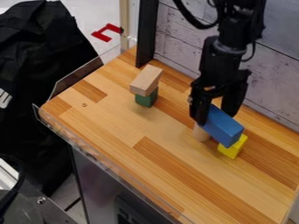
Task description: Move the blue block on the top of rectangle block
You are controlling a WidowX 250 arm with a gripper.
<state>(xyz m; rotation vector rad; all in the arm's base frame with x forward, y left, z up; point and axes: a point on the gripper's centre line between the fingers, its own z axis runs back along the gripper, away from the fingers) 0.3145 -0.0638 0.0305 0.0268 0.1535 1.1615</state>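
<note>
Gripper looks open around the blue block, right of center, at one end. No grip yet; the block rests on the yellow block and the pale cylinder.

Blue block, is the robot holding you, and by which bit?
No, it seems not: the gripper is open around the blue block's end farther from the yellow block.

robotics lab | black robot arm | wooden worktop | clear edge panel
</note>
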